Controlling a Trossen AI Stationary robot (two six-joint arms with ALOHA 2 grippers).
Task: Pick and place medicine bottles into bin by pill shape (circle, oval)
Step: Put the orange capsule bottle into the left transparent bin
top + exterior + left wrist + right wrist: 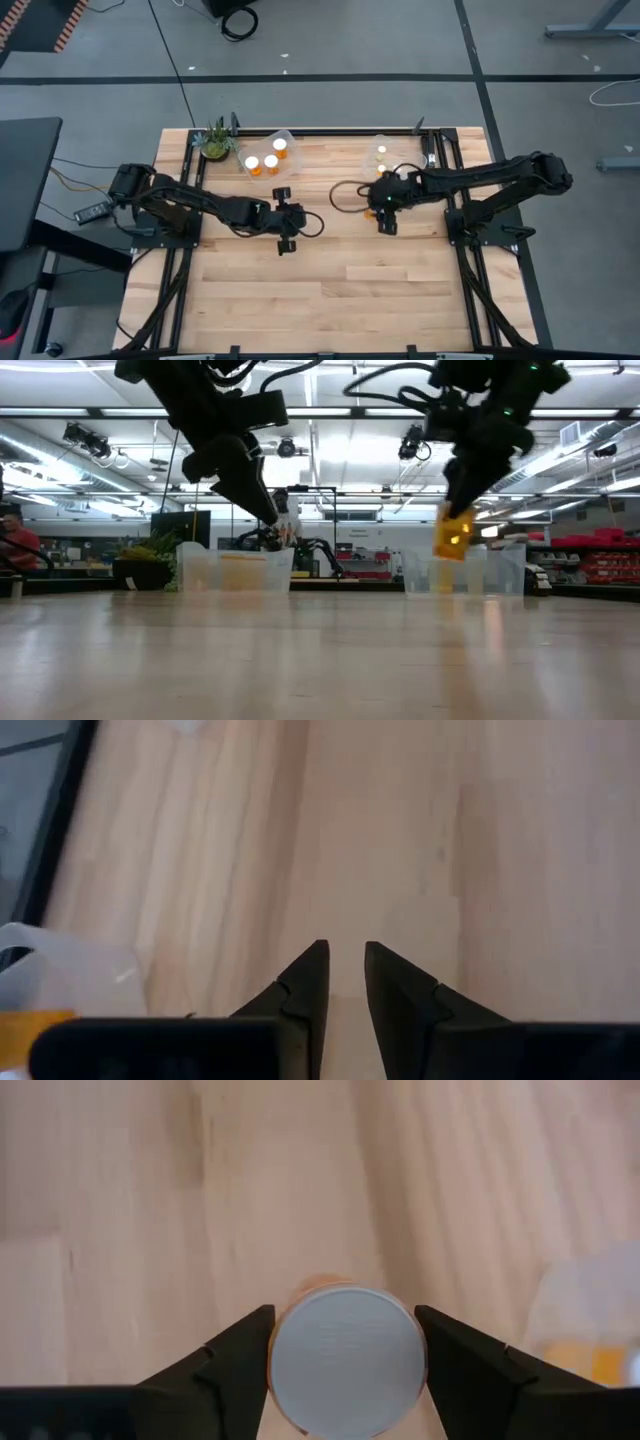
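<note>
My right gripper [344, 1312] is shut on an orange medicine bottle with a white cap [345, 1360]. It holds the bottle [453, 538] well above the table, right of centre, near the right clear bin [380, 150]. My left gripper [345, 955] hovers over bare wood near the table's middle [287, 218]. It is empty, with a narrow gap between its fingers. Three orange bottles [268, 158] stand in the left clear bin [283, 135]. Two bottles show in the right bin. My right gripper pinches the bottle between its two fingers, one on each side at the cap's rim [275, 1365]. The fingers come from above, pointing down. The cap faces up toward the wrist. The bottle hangs below the fingers, slightly tilted and lifted clear of the table.
A small potted plant [214, 141] stands at the far left corner beside the left bin. A corner of the left bin shows in the left wrist view [60, 960]. Black cables [345, 195] loop near the right gripper. The near half of the wooden table [330, 300] is bare.
</note>
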